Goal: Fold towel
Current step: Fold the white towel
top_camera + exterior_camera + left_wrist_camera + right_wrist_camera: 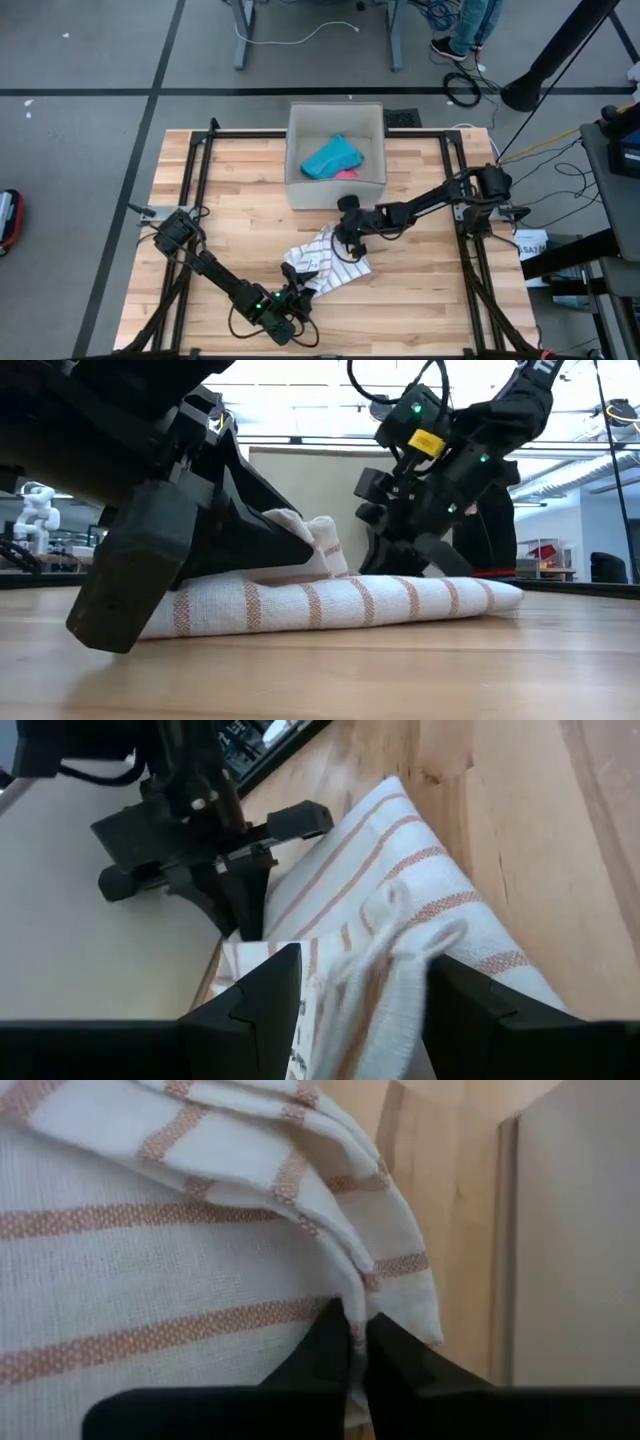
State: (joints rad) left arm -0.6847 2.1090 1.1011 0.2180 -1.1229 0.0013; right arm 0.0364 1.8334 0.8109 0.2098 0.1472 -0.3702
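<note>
Striped towel bunched on the wooden table, between the two grippers, just short of the grey bin holding a teal cloth and a pink item.

Left gripper low at the towel's near edge, fingers apart, a raised fold of white cloth with orange stripes lying loosely in the gap between them; whether the pads press on it cannot be told.

Right gripper down at the towel's far edge, fingertips drawn nearly together and nipping a fold of the striped fabric, layered folds piled just beyond the tips.

From table height, towel flat along the wood, one lump standing up beside the left fingers.
</note>
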